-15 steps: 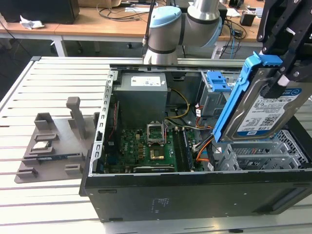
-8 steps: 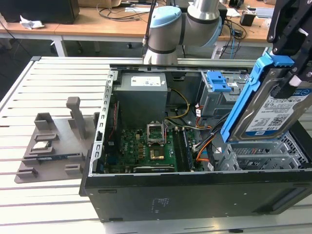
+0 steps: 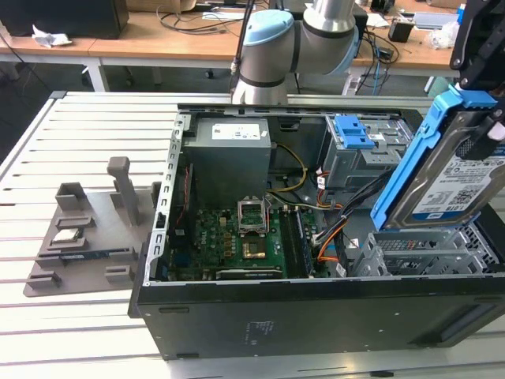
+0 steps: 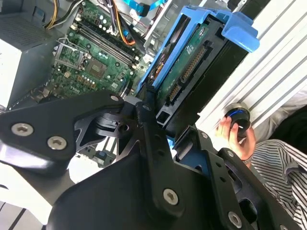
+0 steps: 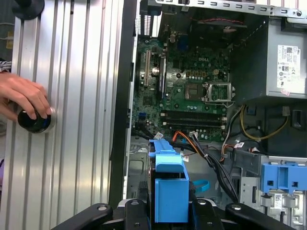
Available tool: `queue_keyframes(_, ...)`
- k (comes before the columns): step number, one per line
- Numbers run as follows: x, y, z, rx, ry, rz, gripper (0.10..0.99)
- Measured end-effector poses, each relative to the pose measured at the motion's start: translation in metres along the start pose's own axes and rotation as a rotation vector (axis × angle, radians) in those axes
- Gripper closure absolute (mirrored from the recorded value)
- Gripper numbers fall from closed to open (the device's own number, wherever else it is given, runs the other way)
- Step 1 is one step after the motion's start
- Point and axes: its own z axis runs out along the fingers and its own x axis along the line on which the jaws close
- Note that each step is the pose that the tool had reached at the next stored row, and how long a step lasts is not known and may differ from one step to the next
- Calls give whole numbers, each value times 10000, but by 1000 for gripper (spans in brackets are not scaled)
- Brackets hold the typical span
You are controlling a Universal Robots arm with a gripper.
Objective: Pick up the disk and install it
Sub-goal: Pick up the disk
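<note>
The robot's black linkage gripper is closed on the disk, a flat rectangular silver hard drive with a white-and-blue label, framed by a bright blue plastic bracket. Its fingers clamp the bracket's sides at the upper end, which leaves the lower end and the connector edge free. The disk hangs in the air, steeply tilted, at the exterior view's right of the open black computer tower case. Its lower end is close above the perforated grey metal drive bay and beside the blue-tabbed grey drive cage. The slant probably serves to line the bracket up with the bay's opening while clearing the cables near the green motherboard. So the pickup is done, and the disk is not yet seated. In both wrist views a person's hand rests on a round black knob on the slatted metal table, likely a control kept within reach.
</note>
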Motion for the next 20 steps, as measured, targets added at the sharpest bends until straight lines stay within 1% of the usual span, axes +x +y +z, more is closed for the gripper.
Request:
queue_keyframes(1, 2, -34, -2, -2, 5, 0, 718)
queue_keyframes(3, 3, -65, -4, -5, 11, 0, 718)
queue_keyframes(6, 6, -138, -7, -11, 24, 2, 718)
queue_keyframes(8, 7, -166, -4, -15, 29, 1, 718)
queue_keyframes(9, 8, -173, 0, -17, 30, 2, 718)
queue_keyframes(11, 11, -201, 45, -38, 29, 2, 718)
queue_keyframes(15, 14, -242, 103, -60, 28, 3, 718)
queue_keyframes(20, 16, -271, 121, -63, 32, 3, 718)
